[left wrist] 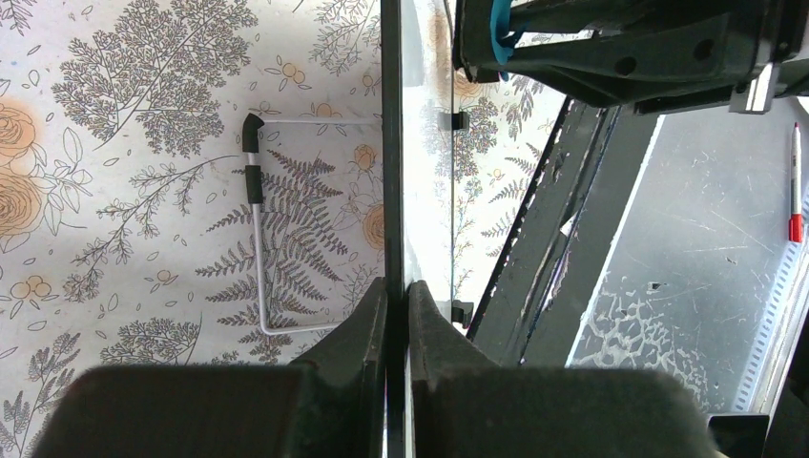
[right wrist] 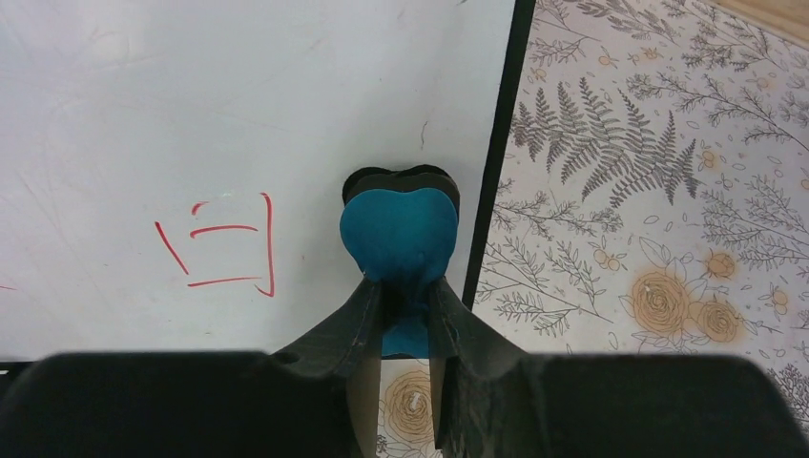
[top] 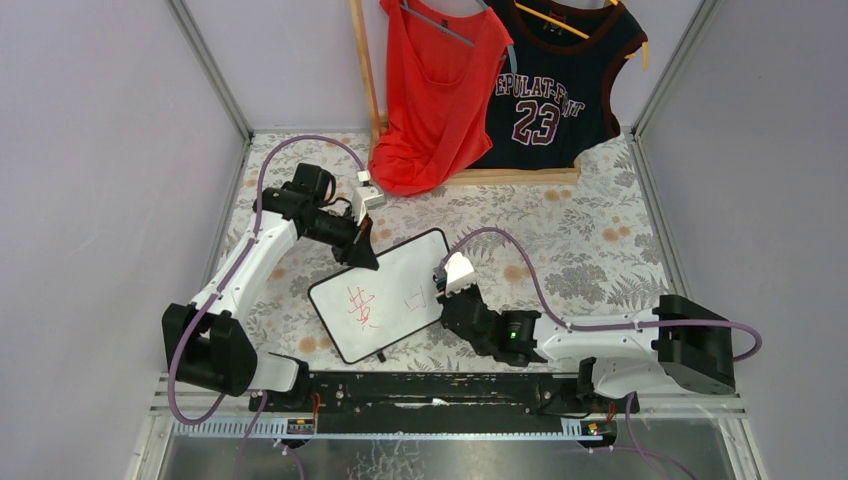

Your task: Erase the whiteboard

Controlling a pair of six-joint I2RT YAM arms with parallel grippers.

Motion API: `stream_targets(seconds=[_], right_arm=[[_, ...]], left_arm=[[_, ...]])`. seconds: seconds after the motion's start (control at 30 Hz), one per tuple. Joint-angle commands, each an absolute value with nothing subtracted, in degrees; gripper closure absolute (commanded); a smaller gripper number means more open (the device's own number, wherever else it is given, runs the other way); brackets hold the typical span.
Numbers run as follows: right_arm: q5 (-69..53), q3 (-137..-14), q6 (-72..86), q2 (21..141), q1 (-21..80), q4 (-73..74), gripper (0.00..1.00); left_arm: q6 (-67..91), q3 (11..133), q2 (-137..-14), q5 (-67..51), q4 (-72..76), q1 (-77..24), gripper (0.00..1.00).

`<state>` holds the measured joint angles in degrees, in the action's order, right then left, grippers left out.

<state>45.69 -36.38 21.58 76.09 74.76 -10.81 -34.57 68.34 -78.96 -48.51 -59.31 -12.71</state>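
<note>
The whiteboard (top: 385, 295) lies tilted at the table's middle, white with a thin black frame and red handwritten characters (top: 363, 307). My left gripper (top: 362, 255) is shut on its back edge; in the left wrist view the board's edge (left wrist: 393, 172) runs up between the fingers (left wrist: 367, 320). My right gripper (top: 448, 300) is shut on a blue eraser (right wrist: 399, 234) with a black felt base, pressed on the board near its right edge (right wrist: 496, 153). A red character (right wrist: 224, 250) is just left of the eraser.
The floral tablecloth (top: 560, 230) covers the table. A wooden rack (top: 500, 177) with a red top (top: 435, 90) and a dark "23" jersey (top: 555, 80) stands at the back. The board's wire stand (left wrist: 258, 219) and a red marker (left wrist: 795, 181) show in the left wrist view.
</note>
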Motion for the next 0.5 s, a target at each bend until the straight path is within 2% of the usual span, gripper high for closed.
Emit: stream_targets(seconds=[0.0,0.2,0.47], right_arm=[[46.8,-37.4,22.8,75.2,74.9,-11.1,1.0],[43.1,-42.5,22.7,83.0,76.8,-14.6,1.0],[40.1,-52.2,20.2,91.9,84.2,-18.4,1.0]], left_arm=[[-38.9,64.9,-81.1,-42.0,-64.2,-14.5,1.0],[-38.8,64.7,-80.7,-41.9,-64.2,-14.4,1.0],[-39.0,64.6,-81.1,-42.0,-64.2,-14.4,1.0]])
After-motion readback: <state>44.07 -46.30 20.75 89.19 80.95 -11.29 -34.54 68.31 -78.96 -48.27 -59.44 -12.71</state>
